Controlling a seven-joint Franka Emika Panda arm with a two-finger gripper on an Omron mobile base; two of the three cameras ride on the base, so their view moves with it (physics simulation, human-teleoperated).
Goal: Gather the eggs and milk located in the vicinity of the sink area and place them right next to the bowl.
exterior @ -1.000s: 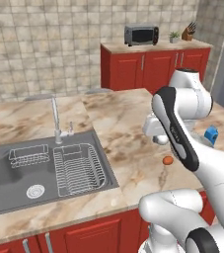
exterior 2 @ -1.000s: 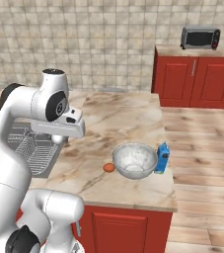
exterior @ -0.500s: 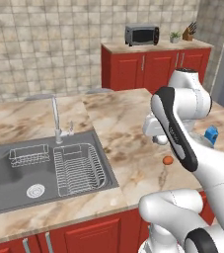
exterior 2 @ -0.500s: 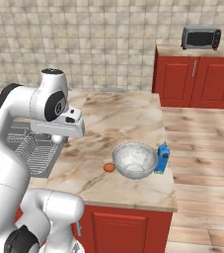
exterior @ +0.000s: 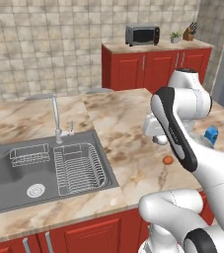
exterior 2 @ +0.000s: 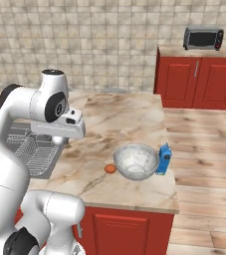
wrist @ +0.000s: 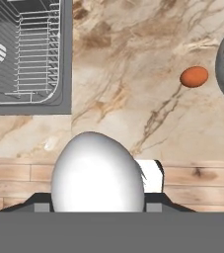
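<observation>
Between the earlier pictures and now I can find almost no change. The arm [exterior 2: 45, 107] keeps the same raised pose over the counter [exterior 2: 129, 122] in both base views, and the cameras have not shifted. The egg [exterior 2: 110, 169], the bowl [exterior 2: 136, 161] and the milk [exterior 2: 164, 159] lie in the same places below and ahead of the hand as before. If the hand has moved at all, it is too small to tell.

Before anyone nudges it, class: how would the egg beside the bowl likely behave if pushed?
The egg is a smooth oval lying free on flat marble, so it would probably roll. It likely curves off, perhaps against the bowl. It looks small, light, and probably fragile.
</observation>
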